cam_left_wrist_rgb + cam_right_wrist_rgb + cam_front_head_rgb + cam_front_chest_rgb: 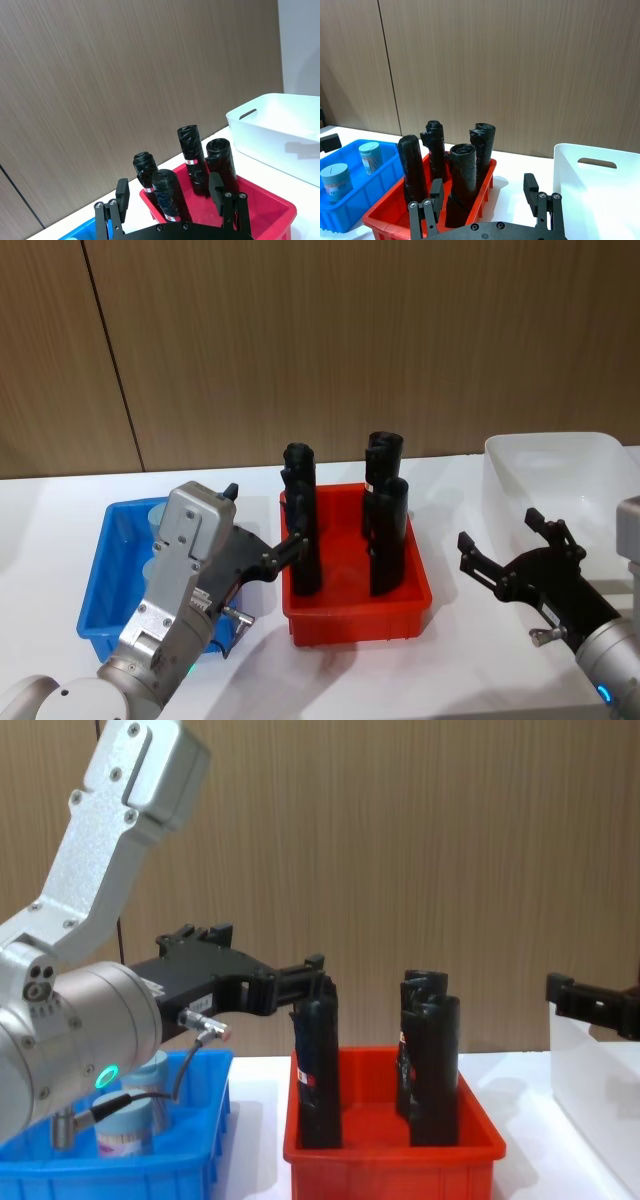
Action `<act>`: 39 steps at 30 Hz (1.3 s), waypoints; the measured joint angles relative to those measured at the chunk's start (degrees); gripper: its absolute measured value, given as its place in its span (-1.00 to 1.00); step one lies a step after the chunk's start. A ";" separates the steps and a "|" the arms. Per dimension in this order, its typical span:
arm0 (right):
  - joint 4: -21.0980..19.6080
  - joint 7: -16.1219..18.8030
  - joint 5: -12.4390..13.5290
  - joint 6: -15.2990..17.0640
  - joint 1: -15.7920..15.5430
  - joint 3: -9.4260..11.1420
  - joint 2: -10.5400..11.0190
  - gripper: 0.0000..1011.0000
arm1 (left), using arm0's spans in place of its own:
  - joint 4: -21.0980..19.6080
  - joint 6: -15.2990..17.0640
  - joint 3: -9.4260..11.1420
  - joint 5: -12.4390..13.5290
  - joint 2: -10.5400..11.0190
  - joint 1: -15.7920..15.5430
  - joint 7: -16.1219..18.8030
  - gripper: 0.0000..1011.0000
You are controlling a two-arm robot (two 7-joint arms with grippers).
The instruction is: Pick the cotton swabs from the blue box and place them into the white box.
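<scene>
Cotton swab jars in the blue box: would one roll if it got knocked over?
Probably: the cotton swab jars are round, so one on its side would likely roll until the blue box wall stops it. Upright they look steady; holding only swabs, probably light.

We're looking at a white tabletop point(50, 510) carrying three bins in a row: the blue box point(100, 570) at left, a red bin point(360, 625) in the middle, and the white box point(510, 490) at right.

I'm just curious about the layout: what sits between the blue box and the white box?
A red bin holding four upright black rolls stands between the blue box and the white box; the head view shows it.
</scene>
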 joint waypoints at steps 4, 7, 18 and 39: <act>0.00 0.00 0.00 0.00 0.00 0.00 0.00 0.98 | 0.00 0.00 0.00 0.00 0.00 0.00 0.00 0.99; 0.00 0.00 0.00 0.00 0.00 0.00 0.00 0.98 | 0.00 0.00 0.00 0.00 0.00 0.00 0.00 0.99; 0.00 0.00 0.00 0.00 0.00 0.00 0.00 0.98 | 0.00 0.00 0.00 0.00 0.00 0.00 0.00 0.99; 0.00 0.00 0.00 0.00 0.00 0.00 0.00 0.98 | 0.00 0.00 0.00 0.00 0.00 0.00 0.00 0.99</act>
